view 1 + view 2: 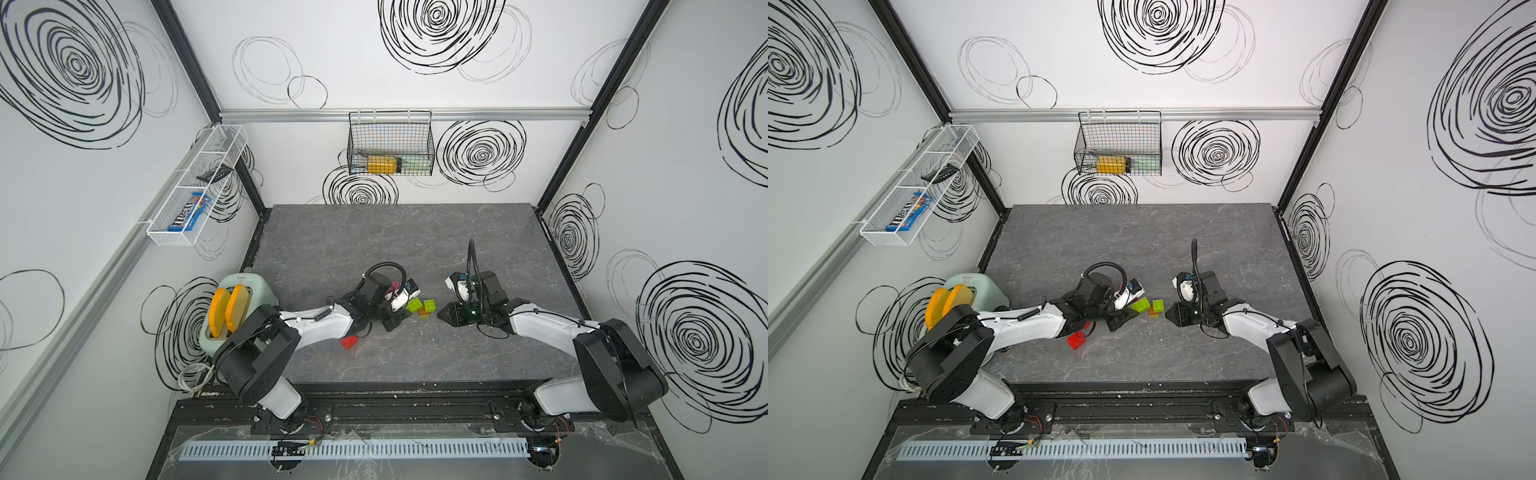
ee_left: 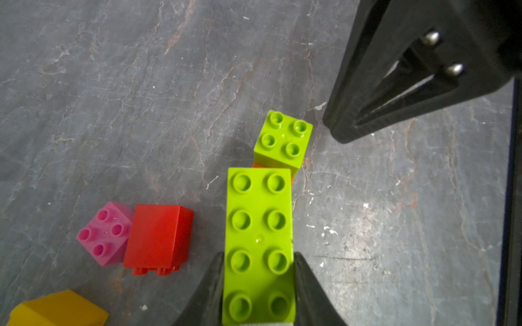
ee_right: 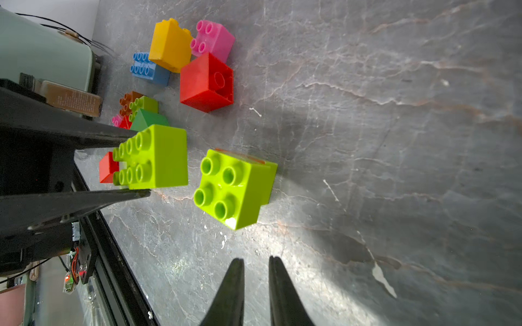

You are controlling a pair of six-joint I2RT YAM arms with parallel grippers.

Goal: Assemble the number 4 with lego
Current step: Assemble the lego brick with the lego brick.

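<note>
- Grey marbled tabletop point(image 1: 374, 232) sits inside white walls scribbled with black spirals, and both arms reach in from the front rail.
- The left gripper point(image 2: 258, 255) has its fingers clamped on the sides of a long lime brick point(image 2: 258, 220). The brick is glossy, two studs by four, studs up, near the table's middle.
- Just past its free end stands a square lime brick point(image 3: 234, 189) with four studs, stacked on an orange brick point(image 1: 424, 312) that shows only as a sliver. The right wrist view shows a small gap between the two lime pieces.
- The right gripper point(image 3: 255, 261) points at that stack. Its fingers stand a narrow slit apart with nothing between them, and the tips are near the stack without touching it.
- More lego lies by the left arm. A red brick point(image 2: 158, 237) on its side touches a pink brick point(image 2: 104, 234), with a yellow brick point(image 2: 56, 307) and a blue brick point(image 3: 149, 69) close by.
- A second red brick point(image 1: 350, 342) lies beside the left forearm, toward the front edge.
- Bare surface runs from the bricks to the back and right edges.
- A pale green toaster point(image 1: 257, 291) stands at the left edge with two yellow-orange slices point(image 1: 228, 307) in its slots.
- A black wire basket point(image 1: 390, 137) on the back wall holds a yellow item point(image 1: 381, 165).
- A white mesh shelf point(image 1: 174, 237) on the left wall holds an M&M's packet point(image 1: 189, 216) in its nearest compartment and a dark object point(image 1: 214, 173) in the middle one.
</note>
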